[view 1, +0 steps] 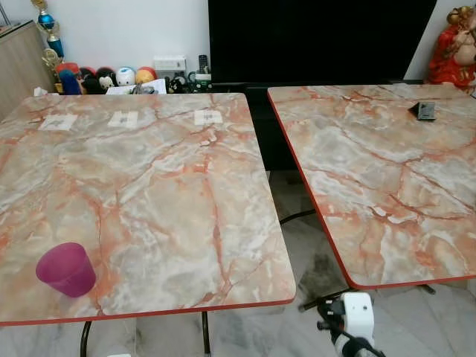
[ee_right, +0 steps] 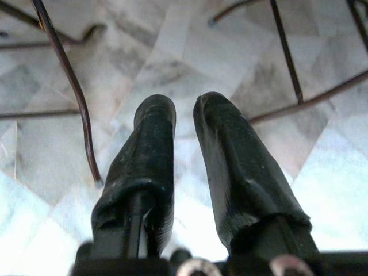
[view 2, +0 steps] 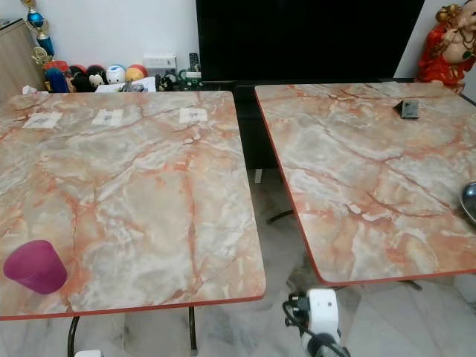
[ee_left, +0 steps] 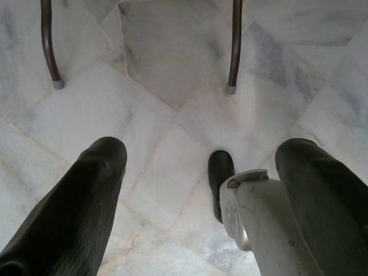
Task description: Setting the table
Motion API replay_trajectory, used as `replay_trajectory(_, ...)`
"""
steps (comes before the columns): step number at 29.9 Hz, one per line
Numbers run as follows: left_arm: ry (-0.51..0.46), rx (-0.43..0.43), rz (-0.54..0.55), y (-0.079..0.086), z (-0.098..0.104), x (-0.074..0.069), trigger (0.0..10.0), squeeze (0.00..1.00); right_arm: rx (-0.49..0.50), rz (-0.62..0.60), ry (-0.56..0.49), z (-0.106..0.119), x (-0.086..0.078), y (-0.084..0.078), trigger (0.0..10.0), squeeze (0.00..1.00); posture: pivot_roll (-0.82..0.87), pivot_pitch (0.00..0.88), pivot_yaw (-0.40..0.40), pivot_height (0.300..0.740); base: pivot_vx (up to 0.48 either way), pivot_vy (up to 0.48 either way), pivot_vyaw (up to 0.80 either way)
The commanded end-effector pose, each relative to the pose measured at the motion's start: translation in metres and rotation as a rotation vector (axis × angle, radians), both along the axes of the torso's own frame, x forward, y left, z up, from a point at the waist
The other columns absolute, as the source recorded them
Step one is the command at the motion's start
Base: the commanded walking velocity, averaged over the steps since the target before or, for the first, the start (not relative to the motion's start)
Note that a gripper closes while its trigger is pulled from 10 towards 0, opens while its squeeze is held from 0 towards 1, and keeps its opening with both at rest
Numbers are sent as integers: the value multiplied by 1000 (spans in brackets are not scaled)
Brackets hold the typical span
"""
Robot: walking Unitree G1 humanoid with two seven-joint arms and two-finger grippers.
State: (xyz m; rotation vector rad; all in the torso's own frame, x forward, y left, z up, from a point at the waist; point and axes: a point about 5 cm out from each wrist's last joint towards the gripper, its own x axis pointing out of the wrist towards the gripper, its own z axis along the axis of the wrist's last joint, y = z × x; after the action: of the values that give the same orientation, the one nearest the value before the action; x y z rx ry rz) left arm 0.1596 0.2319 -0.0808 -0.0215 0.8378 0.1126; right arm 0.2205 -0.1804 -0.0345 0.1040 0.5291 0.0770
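A translucent purple cup (view 1: 66,268) stands upright near the front left corner of the left marble table (view 1: 163,193). The rim of a metal bowl (view 2: 469,202) peeks in at the right edge of the right marble table (view 1: 387,178). My left gripper (ee_left: 201,155) hangs open over the floor tiles below table height, with nothing between its fingers (ee_left: 86,195). My right gripper (ee_right: 184,109) also points at the floor, slightly open and empty. The right arm's white wrist (view 1: 355,318) shows below the gap between the tables.
Three paper labels (view 1: 123,118) lie along the left table's far edge. A small dark object (view 1: 425,110) sits far back on the right table. A narrow gap with black table legs (ee_right: 80,115) separates the tables. Toys (view 1: 111,77), a dark screen and a red statue (view 1: 454,52) line the wall.
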Motion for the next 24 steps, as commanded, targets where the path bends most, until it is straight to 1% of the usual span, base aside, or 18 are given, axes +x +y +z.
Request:
replay_trajectory(1, 21, 0, -5, -1, -3, -5, 10000, 0, -7, -24, 51, -9, -4, -3, 10000, 0, -12, 50, -19, 740, 0, 0, 0)
replay_trajectory(4, 21, -1, -6, -1, -3, -6, 10000, 0, 0, -35, 103, -18, -10, -3, 10000, 0, -8, 49, -19, 740, 0, 0, 0)
replay_trajectory(6, 21, -1, -5, -1, -3, -6, 10000, 0, -15, -48, 142, -24, -15, -4, 10000, 0, -9, 44, -16, 740, 0, 0, 0)
replay_trajectory(7, 22, 0, -6, -1, -3, -6, 10000, 0, -23, -70, 203, -32, -23, -5, 10000, 0, -7, 41, -14, 740, 0, 0, 0)
replay_trajectory(8, 23, 0, -6, -1, -3, -6, 10000, 0, -24, -77, 225, -35, -26, -5, 10000, 0, -7, 41, -14, 740, 0, 0, 0)
replay_trajectory(9, 24, 0, -7, -2, -3, -6, 10000, 0, -30, -91, 275, -41, -34, -6, 10000, 0, -1, 36, -12, 740, 0, 0, 0)
replay_trajectory(11, 23, -1, -6, -1, -3, -6, 10000, 0, -31, -97, 305, -45, -39, -6, 10000, 0, 1, 34, -10, 740, 0, 0, 0)
replay_trajectory(12, 23, 0, -7, -1, -3, -6, 10000, 0, -46, -60, 337, -49, -45, -1, 10000, 0, 0, 33, -8, 740, 0, 0, 0)
replay_trajectory(14, 26, 2, -10, -1, -3, -7, 10000, 0, -70, -19, 354, -51, -49, 2, 10000, 0, 5, 29, -7, 740, 0, 0, 0)
replay_trajectory(15, 26, 2, -10, -1, -3, -7, 10000, 0, -70, -19, 354, -51, -49, 2, 10000, 0, 5, 29, -7, 740, 0, 0, 0)
replay_trajectory(16, 27, 2, -9, -1, -3, -7, 10000, 0, -65, -45, 362, -53, -52, 2, 10000, 0, 12, 27, -5, 740, 0, 0, 0)
replay_trajectory(24, 31, 6, -13, 1, -3, -8, 10000, 0, -59, -100, 389, -57, -58, 1, 10000, 0, 19, 26, 6, 740, 0, 0, 748)
